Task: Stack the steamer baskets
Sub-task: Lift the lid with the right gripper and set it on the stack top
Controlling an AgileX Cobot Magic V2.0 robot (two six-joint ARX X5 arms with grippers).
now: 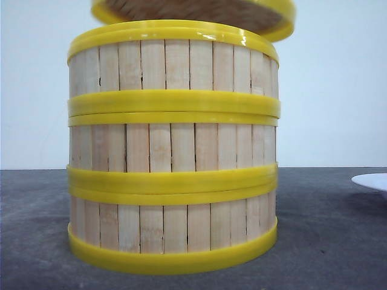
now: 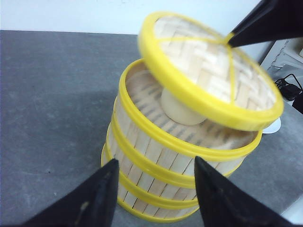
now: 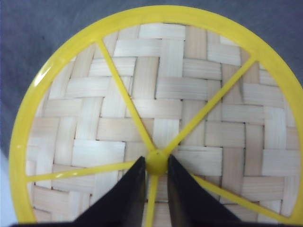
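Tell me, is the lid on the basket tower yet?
Not yet. The lid hangs tilted above the top steamer basket, held by its knob in the right gripper.

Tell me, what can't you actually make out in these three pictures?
- Bun-like pale lump in the top of the three steamer baskets: left wrist view, half covered by the tilted lid.
- Two lower baskets' contents: walls hide them in every view.
- White plate: front view, cut off by the right edge.
- Right gripper pinching the lid's knob: its arm is out of frame.
- Left gripper: open, only the fingertips show.
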